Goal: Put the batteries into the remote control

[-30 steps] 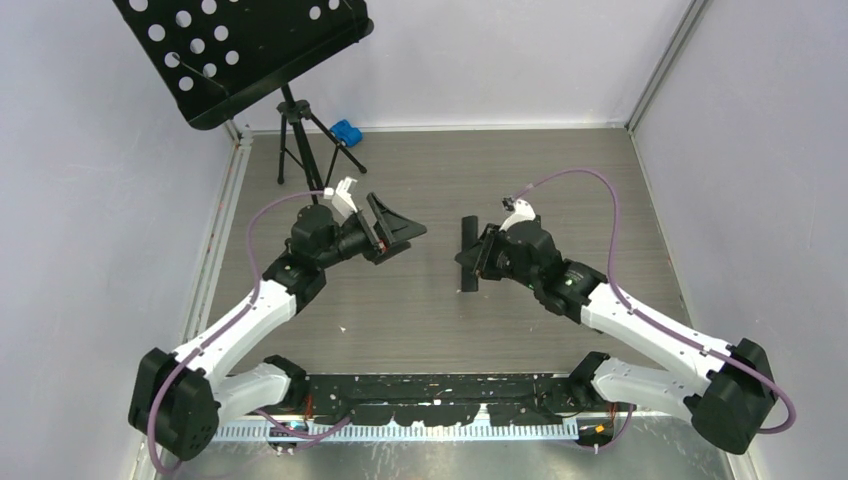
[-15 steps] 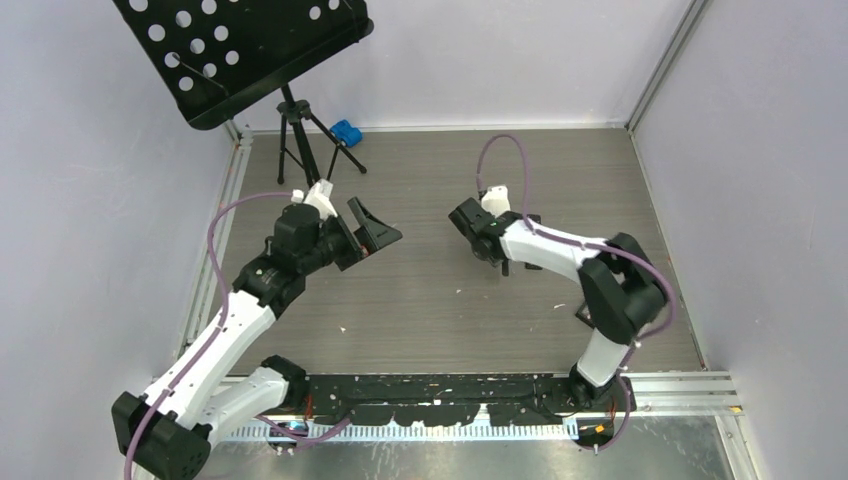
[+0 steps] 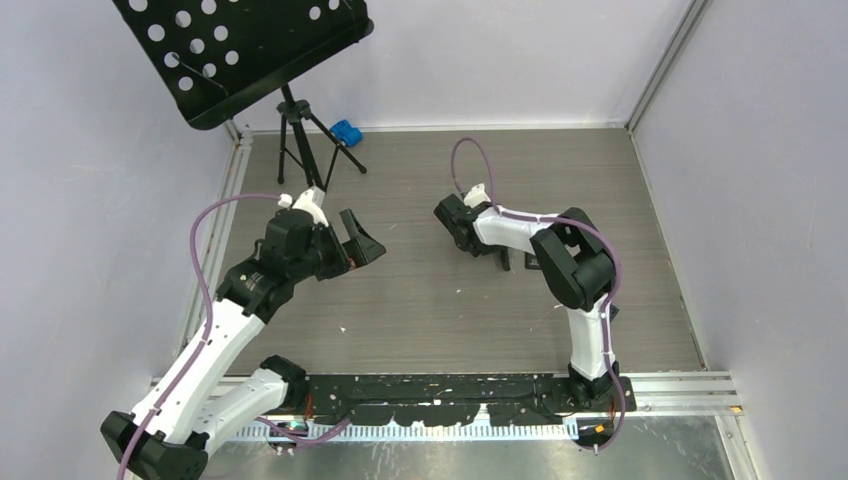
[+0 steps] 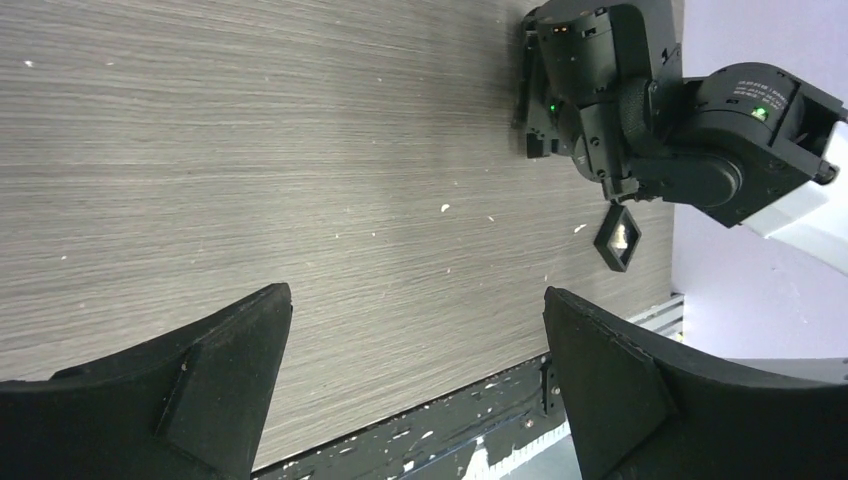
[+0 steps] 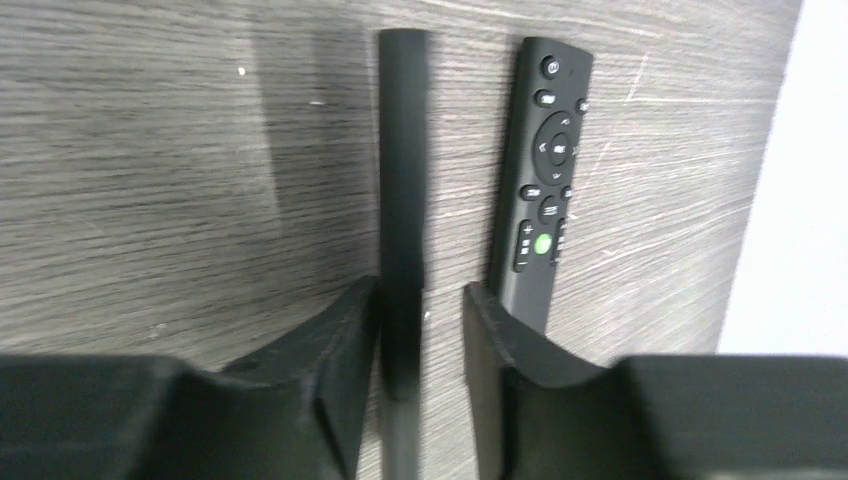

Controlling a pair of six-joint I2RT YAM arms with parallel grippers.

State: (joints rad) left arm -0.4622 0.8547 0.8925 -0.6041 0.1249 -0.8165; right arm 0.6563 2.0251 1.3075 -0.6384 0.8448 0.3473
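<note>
top view, left hand [image 3: 362, 240]: centre-left of frame, fingers spread wide and holding nothing. It is aimed across the counter [image 3: 420, 320] toward the other arm, and looks parked clear so it does not crowd the work.
top view, right hand [image 3: 452, 222]: centre of frame. The arm is folded back on itself so the wrist tips down over one spot, and whatever it works on is hidden beneath it.
top view, batteries: none seen in any view.
top view, room: bare counter left of, below and above centre. Music stand [image 3: 240, 50] and blue object [image 3: 345, 130] are upper left, the stand's leg right beside the left hand. Walls close in on both sides, and a black rail [image 3: 440, 385] runs along the bottom.
left wrist, left hand [image 4: 416, 292]: fingers in the bottom corners, wide gap, bare counter between them.
left wrist, right arm [image 4: 700, 150]: upper right, close to the wall. A small black square piece [image 4: 618, 238] lies just below it, apart.
right wrist, remote control [image 5: 540, 170]: upper right, flat, buttons up. The battery bay is likely underneath, so it probably needs flipping.
right wrist, black bar [image 5: 402, 150]: long, between the fingers, parallel to and just beside the remote control. It may be a second remote on edge, cannot tell.
right wrist, right hand [image 5: 420, 290]: part-open. The left-of-frame finger is against the black bar and a gap shows at the other finger, so it is not clamped.
right wrist, edge: the counter ends at a pale wall at the right of frame, well away from the remote control, so there is ample room there.
</note>
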